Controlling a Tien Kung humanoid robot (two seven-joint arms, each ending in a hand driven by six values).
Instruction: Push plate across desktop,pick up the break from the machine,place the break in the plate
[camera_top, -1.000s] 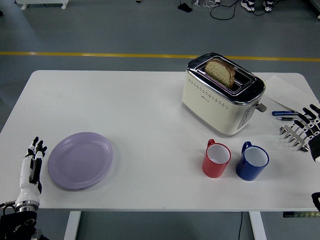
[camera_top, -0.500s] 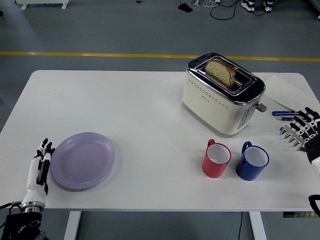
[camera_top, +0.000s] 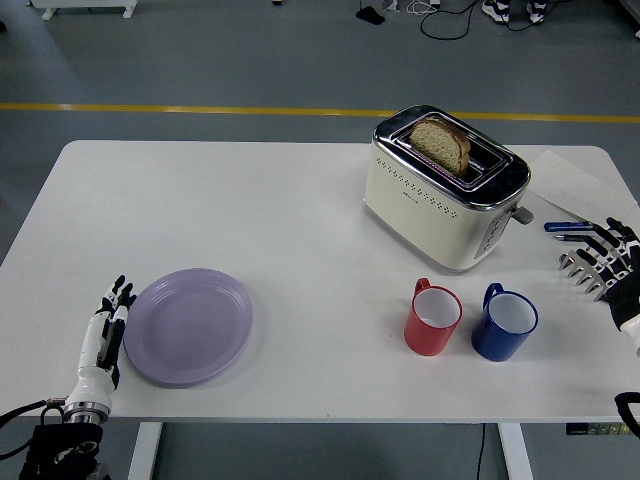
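Pressing its straight, flattened fingers edge-on against the rim of the plate (camera_top: 189, 326), the left hand (camera_top: 106, 331) stood near the surface's (camera_top: 250, 200) near left corner, holding nothing. That blade-like pose suited a push rather than a grasp: the plate lay flat and would slide toward the right along the near edge, to judge by where the hand was set. The plate had travelled rightward compared with a second before, and the hand had followed it, so the pushing step appeared to be under way and not finished.

The bread (camera_top: 442, 142) stood upright in one slot of the toaster (camera_top: 445, 188) toward the far right of the surface, its top clear of the slot, which left something to pinch later. A red mug (camera_top: 432, 318) and a blue mug (camera_top: 504, 323) sat side by side between the toaster and the near edge, well apart from the plate but possibly in its path if the push ran long.

The right hand (camera_top: 605, 262) hovered at the right edge with fingers spread and empty, beside some pens (camera_top: 568, 231) and a sheet of paper (camera_top: 568, 180), seemingly waiting its turn for the bread.
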